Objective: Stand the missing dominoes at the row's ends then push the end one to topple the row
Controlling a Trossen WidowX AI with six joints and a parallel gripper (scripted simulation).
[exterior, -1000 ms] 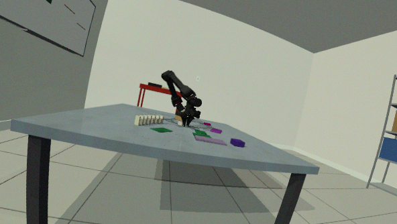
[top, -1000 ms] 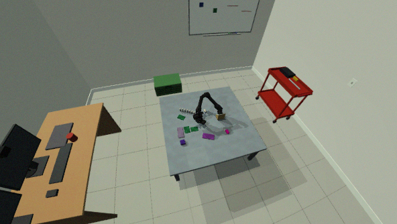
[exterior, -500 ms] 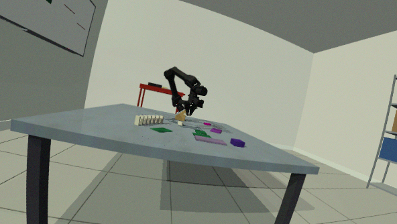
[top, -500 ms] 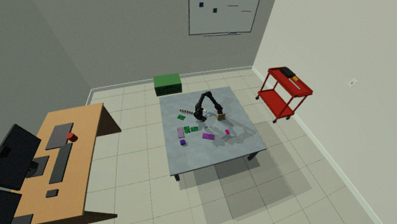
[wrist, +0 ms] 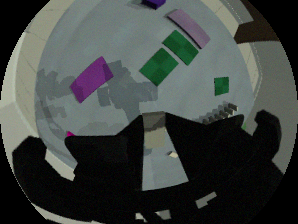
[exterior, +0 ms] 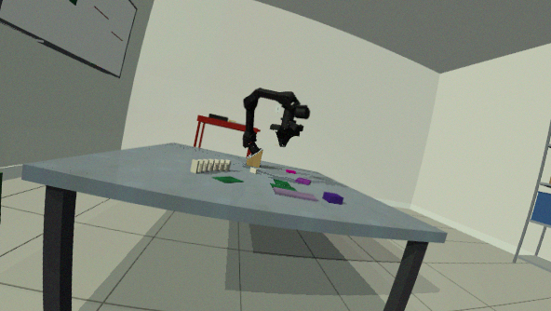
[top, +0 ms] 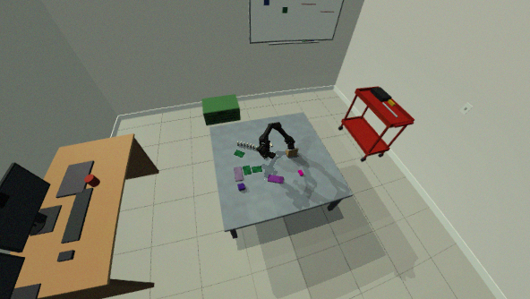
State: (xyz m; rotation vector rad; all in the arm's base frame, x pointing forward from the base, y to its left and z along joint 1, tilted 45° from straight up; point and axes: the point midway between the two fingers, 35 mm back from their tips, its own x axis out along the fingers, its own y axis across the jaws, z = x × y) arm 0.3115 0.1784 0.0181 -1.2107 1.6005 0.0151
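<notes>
The black metal pincer [top: 271, 156] [exterior: 282, 145] [wrist: 153, 117] is clamping a small cream rectangular domino [wrist: 154, 134], hovering above the blue-grey rectangular desk [top: 286, 203] [exterior: 186, 196] [wrist: 200, 75].

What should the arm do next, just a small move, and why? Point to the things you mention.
Probably carry the cream rectangular domino [wrist: 154, 136] toward the upright cream domino row [top: 246, 145] [exterior: 211, 166] [wrist: 219, 114]: the black gripper [top: 269, 157] [exterior: 282, 145] [wrist: 153, 117] grips it, raised above the grey table [top: 313, 188] [exterior: 140, 186] [wrist: 130, 40].

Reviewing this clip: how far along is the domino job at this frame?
Early. The row stands unfallen. In hand: one pale domino, pinched by the gripper above the table. Left: placing it, standing another loose pale piece, then the end push.
</notes>
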